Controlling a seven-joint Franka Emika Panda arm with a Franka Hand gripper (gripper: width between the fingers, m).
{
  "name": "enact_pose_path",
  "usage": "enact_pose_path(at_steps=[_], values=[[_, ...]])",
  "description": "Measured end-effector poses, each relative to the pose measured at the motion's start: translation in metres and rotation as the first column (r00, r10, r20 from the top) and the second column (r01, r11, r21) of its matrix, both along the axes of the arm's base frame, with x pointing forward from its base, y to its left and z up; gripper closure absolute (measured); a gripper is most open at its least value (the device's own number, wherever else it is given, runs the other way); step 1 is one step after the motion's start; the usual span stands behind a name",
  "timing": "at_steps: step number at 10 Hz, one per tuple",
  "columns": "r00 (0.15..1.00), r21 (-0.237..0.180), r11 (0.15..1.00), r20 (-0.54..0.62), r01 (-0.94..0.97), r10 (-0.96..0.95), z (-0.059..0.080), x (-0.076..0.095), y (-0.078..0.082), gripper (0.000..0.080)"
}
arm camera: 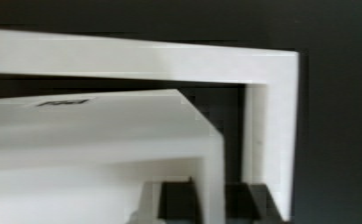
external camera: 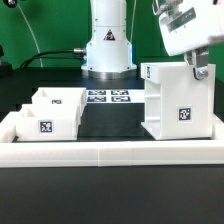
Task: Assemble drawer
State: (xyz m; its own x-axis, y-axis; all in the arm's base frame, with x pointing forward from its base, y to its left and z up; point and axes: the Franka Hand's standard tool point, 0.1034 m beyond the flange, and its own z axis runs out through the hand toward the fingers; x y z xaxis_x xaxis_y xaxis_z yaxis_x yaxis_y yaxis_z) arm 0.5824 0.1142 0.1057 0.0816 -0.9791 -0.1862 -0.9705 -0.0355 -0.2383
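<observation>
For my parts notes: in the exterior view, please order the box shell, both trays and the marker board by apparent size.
1. box shell
2. front tray and rear tray: alike, not ranked
3. marker board, though farther from the camera

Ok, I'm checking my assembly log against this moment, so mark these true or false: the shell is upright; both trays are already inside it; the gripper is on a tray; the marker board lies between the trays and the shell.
1. The box shell stands upright, on the exterior view's right. True.
2. Both trays are inside the shell. False: the two trays sit outside it, on the exterior view's left.
3. The gripper is on a tray. False: it is at the shell's top edge, with a shell wall between its fingers in the wrist view.
4. The marker board lies between the trays and the shell. True.
</observation>
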Motion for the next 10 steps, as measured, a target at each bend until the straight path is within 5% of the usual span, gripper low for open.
enact_pose_path(at_steps=[10], values=[[0.998,0.052,0.998,-0.055,0.030,-0.027,-0.007,0.055,0.004,0.0748]])
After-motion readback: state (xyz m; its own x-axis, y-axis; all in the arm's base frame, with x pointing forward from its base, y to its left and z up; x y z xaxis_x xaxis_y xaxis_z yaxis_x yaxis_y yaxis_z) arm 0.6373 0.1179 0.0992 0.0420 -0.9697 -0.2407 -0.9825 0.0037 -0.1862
